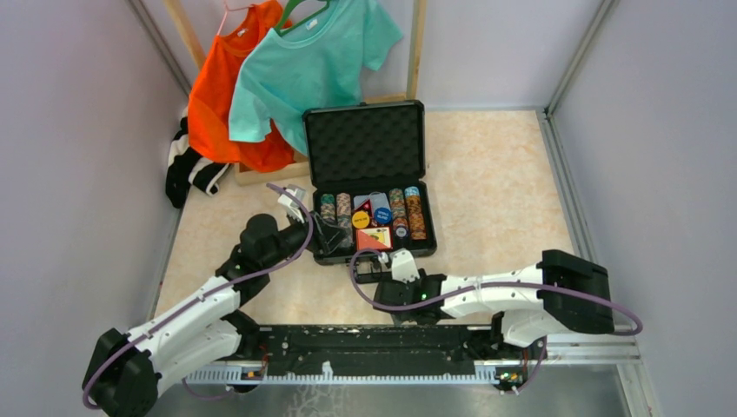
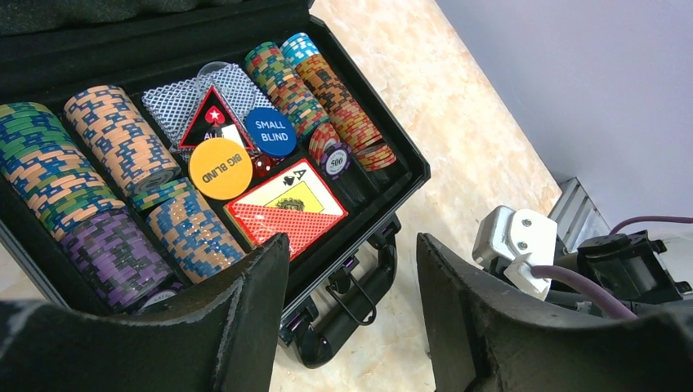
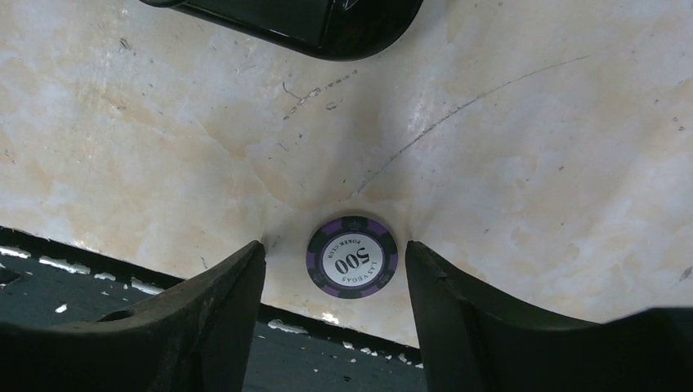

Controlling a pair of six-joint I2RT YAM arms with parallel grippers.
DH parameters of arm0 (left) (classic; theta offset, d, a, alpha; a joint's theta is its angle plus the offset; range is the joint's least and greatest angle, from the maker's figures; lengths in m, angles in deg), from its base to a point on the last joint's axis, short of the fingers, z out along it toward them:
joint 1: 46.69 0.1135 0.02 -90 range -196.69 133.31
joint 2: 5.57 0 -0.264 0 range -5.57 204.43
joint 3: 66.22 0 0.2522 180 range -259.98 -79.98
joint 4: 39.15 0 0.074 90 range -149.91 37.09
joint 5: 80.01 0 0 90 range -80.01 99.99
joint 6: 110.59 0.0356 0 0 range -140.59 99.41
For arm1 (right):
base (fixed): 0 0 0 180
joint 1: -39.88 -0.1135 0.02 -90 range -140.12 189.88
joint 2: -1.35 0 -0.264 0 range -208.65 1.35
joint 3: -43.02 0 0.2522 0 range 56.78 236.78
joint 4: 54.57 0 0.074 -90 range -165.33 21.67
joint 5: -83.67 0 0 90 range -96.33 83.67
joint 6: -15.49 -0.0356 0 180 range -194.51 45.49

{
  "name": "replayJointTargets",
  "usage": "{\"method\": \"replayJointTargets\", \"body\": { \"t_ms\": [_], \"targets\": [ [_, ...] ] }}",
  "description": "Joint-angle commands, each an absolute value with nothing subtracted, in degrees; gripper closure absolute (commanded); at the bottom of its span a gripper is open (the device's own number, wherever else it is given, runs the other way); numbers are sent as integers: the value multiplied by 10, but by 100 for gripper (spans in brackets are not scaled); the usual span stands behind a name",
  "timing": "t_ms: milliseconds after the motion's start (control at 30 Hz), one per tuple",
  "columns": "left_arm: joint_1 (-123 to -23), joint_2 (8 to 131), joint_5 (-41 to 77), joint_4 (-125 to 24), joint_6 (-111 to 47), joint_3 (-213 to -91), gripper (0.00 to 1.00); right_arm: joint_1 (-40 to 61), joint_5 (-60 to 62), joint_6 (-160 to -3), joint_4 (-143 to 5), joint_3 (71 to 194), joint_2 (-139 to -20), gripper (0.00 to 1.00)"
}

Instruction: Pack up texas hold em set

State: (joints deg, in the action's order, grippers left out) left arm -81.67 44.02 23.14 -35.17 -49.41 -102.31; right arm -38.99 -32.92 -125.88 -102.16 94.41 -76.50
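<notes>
Black-fingered right tool, spread wide, straddles a purple 500 chip lying flat on the cream surface, arm stretched low to its left. The left tool, likewise spread and empty, hovers at the front-left corner of the open briefcase, rows of poker chips inside.

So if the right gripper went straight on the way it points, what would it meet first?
Likely the purple 500 chip, lying flat on the table between the right gripper's open jaws; depth is unclear.
</notes>
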Motion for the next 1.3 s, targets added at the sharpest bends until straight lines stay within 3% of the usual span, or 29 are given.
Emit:
{"method": "replayJointTargets", "body": {
  "t_ms": [0,667,1267],
  "targets": [
    [-813,427,241,-346,-493,-1020,36,-407,-356,-1281,-1075,962,-781,37],
    [-813,427,262,-338,-501,-1016,36,-412,-326,-1308,-1010,890,-696,40],
    [-813,425,264,-347,-498,-1021,36,-411,-328,-1297,-986,905,-746,41]
  ]
}}
